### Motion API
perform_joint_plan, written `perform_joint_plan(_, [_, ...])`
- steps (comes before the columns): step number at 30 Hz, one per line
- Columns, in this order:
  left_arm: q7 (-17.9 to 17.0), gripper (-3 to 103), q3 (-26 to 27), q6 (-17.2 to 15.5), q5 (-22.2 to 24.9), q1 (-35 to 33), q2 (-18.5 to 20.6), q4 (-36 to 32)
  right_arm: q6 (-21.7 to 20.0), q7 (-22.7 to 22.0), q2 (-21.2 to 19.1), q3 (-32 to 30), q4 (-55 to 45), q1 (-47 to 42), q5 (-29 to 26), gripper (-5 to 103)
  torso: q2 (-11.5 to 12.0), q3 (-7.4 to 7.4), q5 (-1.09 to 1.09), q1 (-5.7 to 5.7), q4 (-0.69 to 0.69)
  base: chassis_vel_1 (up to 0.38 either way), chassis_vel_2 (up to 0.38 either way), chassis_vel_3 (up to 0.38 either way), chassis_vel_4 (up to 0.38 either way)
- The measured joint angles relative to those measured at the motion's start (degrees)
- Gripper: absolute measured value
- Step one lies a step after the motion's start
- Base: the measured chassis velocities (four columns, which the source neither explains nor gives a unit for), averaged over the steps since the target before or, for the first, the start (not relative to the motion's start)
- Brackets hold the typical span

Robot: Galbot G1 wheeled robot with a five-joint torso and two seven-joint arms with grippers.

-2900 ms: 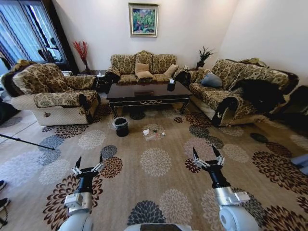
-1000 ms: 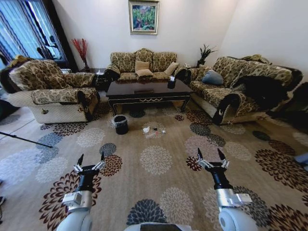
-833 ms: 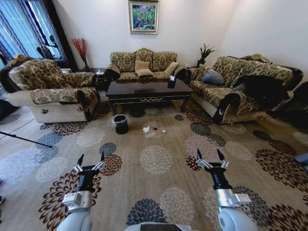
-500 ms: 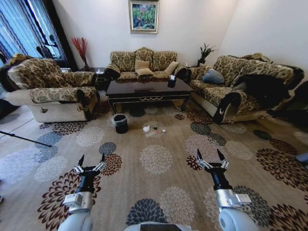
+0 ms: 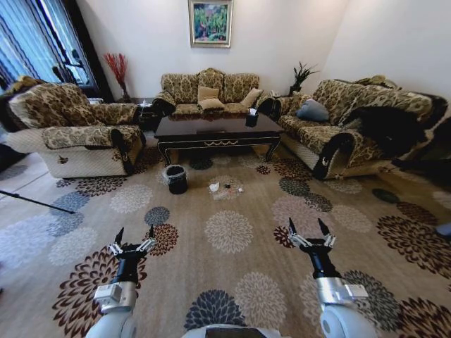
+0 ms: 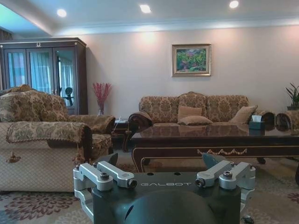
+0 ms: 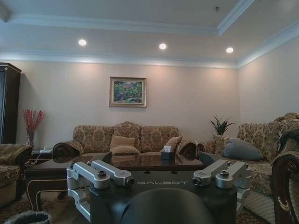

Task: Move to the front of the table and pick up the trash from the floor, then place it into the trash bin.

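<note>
The dark glossy table (image 5: 215,130) stands in front of the far sofa. On the patterned floor (image 5: 232,278) before it lies the trash: a white crumpled piece (image 5: 213,187) and small bits (image 5: 230,190) beside it. To their left stands the black trash bin (image 5: 176,179) with its clear liner. Both arms are held low and far back from these things. My left gripper (image 5: 134,232) and right gripper (image 5: 304,224) are open and hold nothing. The left wrist view shows the left gripper (image 6: 161,161) facing the table (image 6: 210,140). The right wrist view shows the right gripper (image 7: 156,158), the table (image 7: 140,162) and the bin's rim (image 7: 28,217).
An armchair (image 5: 70,134) flanks the table on the left and a long sofa (image 5: 338,134) on the right. Another sofa (image 5: 208,91) stands behind it. A thin dark rod (image 5: 35,201) lies on the floor at the left. A small tissue box (image 5: 250,118) stands on the table.
The whole head view has shifted a little, so the camera has moved with the robot. Both grippers keep the same open pose. The trash and bin lie as before.
</note>
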State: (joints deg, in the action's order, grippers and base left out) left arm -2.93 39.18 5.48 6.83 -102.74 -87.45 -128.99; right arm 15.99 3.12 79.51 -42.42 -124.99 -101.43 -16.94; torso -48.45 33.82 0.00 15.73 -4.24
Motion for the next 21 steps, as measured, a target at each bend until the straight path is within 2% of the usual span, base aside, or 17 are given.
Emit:
perform_joint_plan(12, [0.5,100,0.9,-0.2,-0.1,0.0,0.2,-3.3,-1.6,-0.2,-0.4,0.0,-0.5,-0.3,1.2,100,3.0,-1.73,0.00,-1.28,0.00,0.000,0.000,0.000,0.000])
perform_joint_plan(18, [0.9,100,1.3,-0.2,-0.6,-0.2,0.4,-4.2,-3.4,-2.0,-0.5,-0.2,-1.7,-0.5,2.0,100,4.6,-2.65,0.00,-1.92,0.00,0.000,0.000,0.000,0.000])
perform_joint_plan(21, [1.0,100,1.5,-0.2,-0.6,-0.5,0.8,-4.3,-4.3,-3.1,-1.4,-1.3,-1.8,0.0,0.5,100,5.5,-3.16,0.00,-2.30,0.00,0.000,0.000,0.000,0.000])
